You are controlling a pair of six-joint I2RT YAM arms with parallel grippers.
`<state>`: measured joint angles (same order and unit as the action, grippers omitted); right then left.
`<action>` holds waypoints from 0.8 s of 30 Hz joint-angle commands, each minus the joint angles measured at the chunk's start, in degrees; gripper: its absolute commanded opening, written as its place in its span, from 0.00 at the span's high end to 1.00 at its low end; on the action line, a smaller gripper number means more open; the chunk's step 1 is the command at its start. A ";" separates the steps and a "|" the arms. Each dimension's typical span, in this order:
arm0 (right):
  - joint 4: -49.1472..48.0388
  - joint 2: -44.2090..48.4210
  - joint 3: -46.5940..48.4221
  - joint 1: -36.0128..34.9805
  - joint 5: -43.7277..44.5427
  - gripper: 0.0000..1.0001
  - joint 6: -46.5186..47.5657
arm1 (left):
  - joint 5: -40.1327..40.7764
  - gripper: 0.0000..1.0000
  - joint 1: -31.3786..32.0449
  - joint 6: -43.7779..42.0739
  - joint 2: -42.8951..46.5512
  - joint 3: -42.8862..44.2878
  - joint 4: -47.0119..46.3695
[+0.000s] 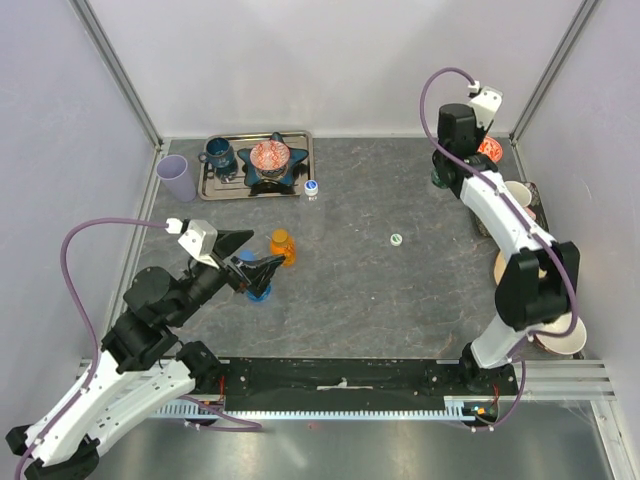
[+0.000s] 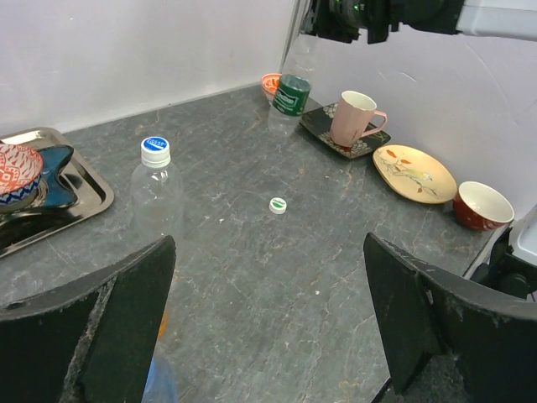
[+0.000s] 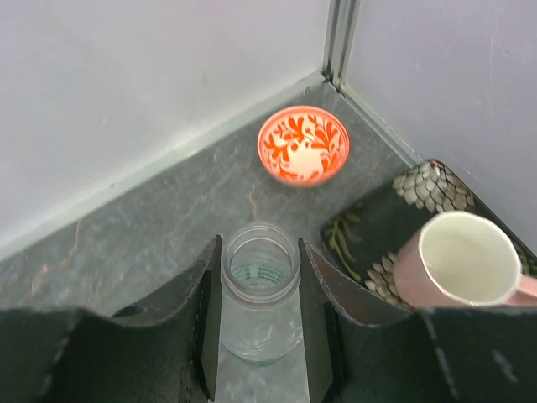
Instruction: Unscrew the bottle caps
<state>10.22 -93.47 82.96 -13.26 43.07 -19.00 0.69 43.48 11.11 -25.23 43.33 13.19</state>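
Near back corner, right pincer (image 3: 260,252) gripping uncapped bottle (image 3: 258,332)

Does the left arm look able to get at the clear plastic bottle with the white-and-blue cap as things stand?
Probably yes. The left tool is open, and the clear plastic bottle with its white-and-blue cap stands upright ahead of it, nothing between; the small orange bottle stands well below the fingers.

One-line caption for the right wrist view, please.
Right hand grips an uncapped clear bottle near an orange patterned bowl and a pink mug.
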 commanded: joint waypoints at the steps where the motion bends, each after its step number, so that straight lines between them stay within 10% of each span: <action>1: -6.97 -6.88 7.91 2.09 0.79 1.00 0.90 | 1.25 0.01 0.02 3.48 -0.52 -1.05 -3.43; 17: -7.59 -19.38 13.72 5.26 -5.10 1.00 0.55 | 0.63 0.02 0.02 2.68 -6.49 -2.81 -5.89; 24: -4.33 -19.82 15.48 5.26 -7.73 0.72 0.29 | 0.54 0.02 0.02 2.68 -6.06 -2.73 -5.63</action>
<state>4.27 -112.62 95.33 -7.99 37.82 -18.22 1.17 43.48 12.40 -31.90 40.64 10.52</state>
